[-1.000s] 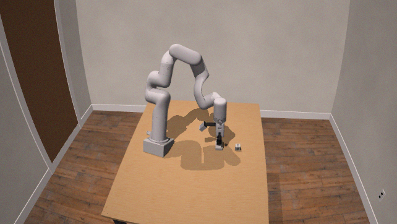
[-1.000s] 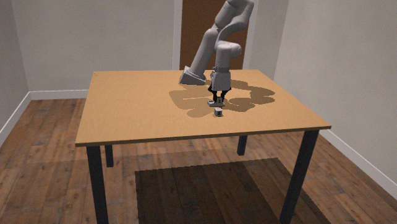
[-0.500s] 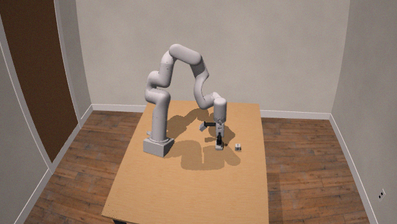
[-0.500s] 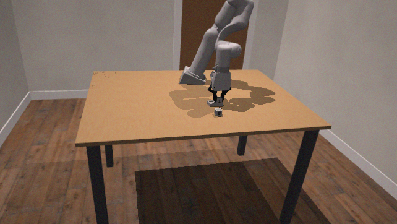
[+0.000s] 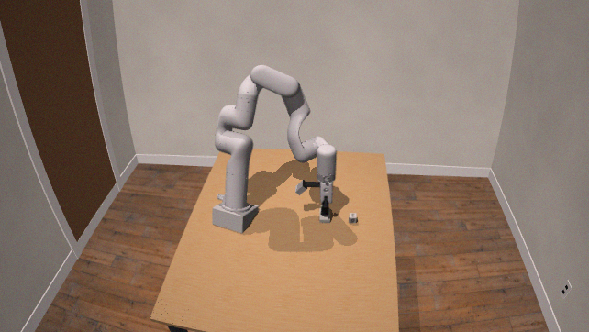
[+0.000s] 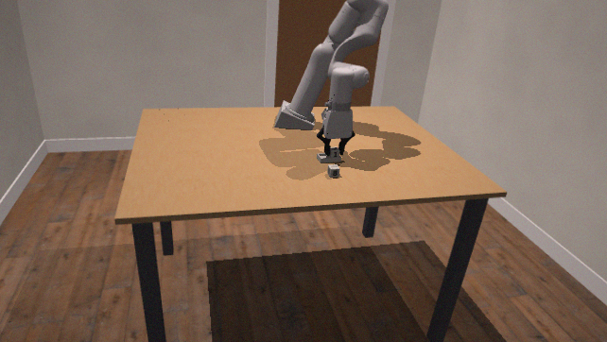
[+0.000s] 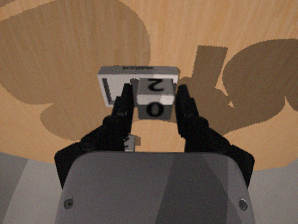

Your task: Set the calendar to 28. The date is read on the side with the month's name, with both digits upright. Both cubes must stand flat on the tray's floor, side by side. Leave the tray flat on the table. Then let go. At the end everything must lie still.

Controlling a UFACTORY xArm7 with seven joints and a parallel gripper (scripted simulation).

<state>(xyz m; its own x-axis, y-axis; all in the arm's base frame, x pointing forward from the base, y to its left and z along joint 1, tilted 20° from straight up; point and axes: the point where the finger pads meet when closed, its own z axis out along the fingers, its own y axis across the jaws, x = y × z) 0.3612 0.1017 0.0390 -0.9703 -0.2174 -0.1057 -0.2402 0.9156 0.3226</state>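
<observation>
1 robot arm (image 5: 238, 138) on 1 base block (image 5: 220, 224), carrying 1 gripper (image 7: 154, 111) with 2 dark fingers. 1 wooden table (image 6: 199, 156) on 4 dark legs (image 6: 144, 279). 1 small grey tray (image 7: 112, 78). 2 numbered cubes: 1 in the tray (image 7: 156, 99), 1 apart on the table (image 5: 353, 217). 1 brown door (image 5: 50, 92). Apparently 1 wall socket (image 5: 565, 288), too small to confirm.
</observation>
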